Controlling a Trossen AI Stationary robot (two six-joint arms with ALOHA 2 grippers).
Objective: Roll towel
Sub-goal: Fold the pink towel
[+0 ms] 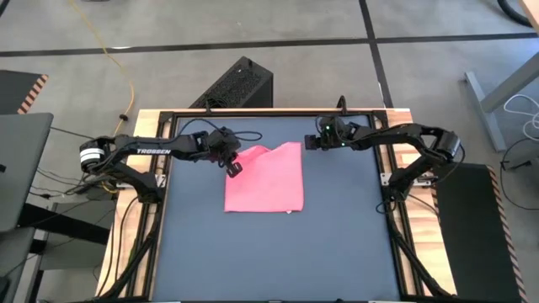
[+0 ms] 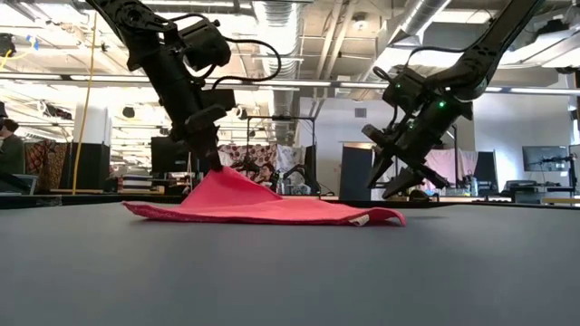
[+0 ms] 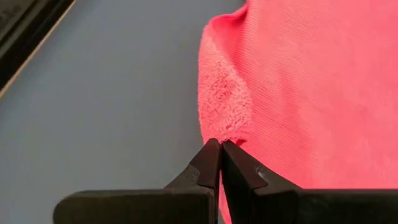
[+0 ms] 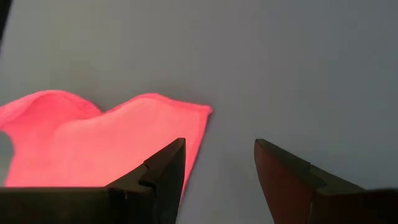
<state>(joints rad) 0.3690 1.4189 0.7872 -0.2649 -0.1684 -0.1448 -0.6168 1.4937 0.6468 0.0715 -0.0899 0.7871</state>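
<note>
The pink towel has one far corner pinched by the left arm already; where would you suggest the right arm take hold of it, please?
Probably the other far corner of the pink towel. It lies flat on the table, just beside the open right gripper, which hangs above it. Come down from above and pinch the thin edge there, matching the left gripper, shut on the raised far-left corner.

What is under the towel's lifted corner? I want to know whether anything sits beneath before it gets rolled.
Only the dark tabletop shows around the towel. The left gripper pinches the raised corner; the space beneath is covered by cloth, so unseen.
</note>
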